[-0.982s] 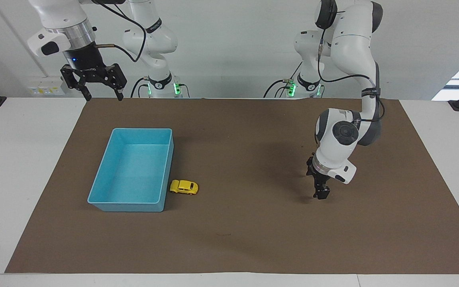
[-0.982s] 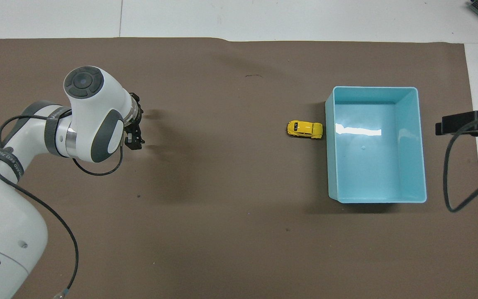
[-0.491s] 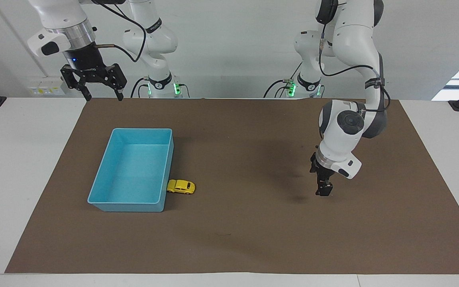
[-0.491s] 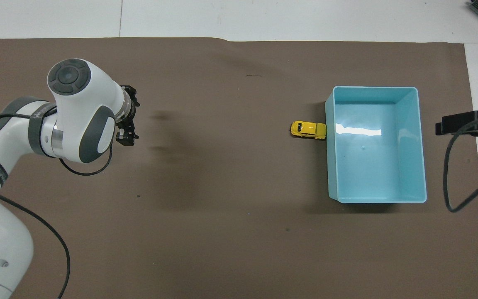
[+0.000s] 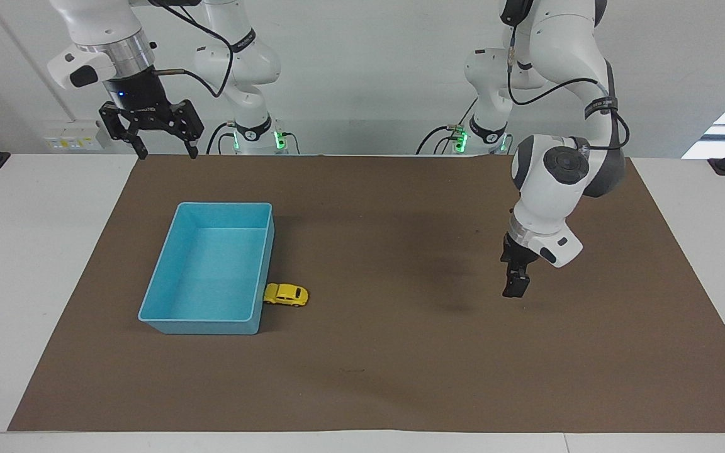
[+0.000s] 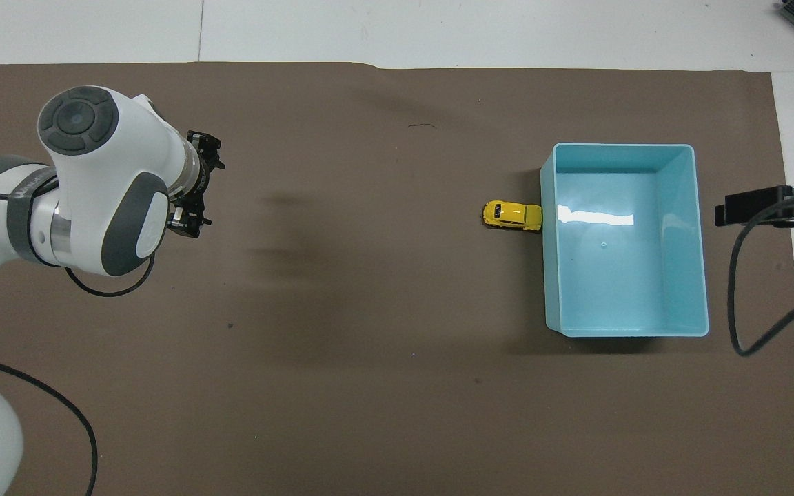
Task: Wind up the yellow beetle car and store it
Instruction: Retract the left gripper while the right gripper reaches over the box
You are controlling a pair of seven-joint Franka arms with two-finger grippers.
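Resting nose-on against tray (image 5: 211, 327), yellow beetle car (image 5: 286, 294) seemingly perpendicular.

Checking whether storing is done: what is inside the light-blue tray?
Nothing: the light-blue tray shows only its bare glossy floor. The yellow beetle car sits outside on the mat, against the tray's wall.

Facing view — high camera across the white table (image 5: 35, 264), looking toward both robot bases, whole wide brown paper mat (image 5: 400, 365) in frame, fairly distant. Overhead view — high above the robots' end, looking steeply down and forward, slightly nearer, mat edges cropped. Views sit half a turn apart; both share the mat, the light-blue rectangular plastic tray (image 5: 156, 311) (image 6: 699, 275) and the mat's middle.
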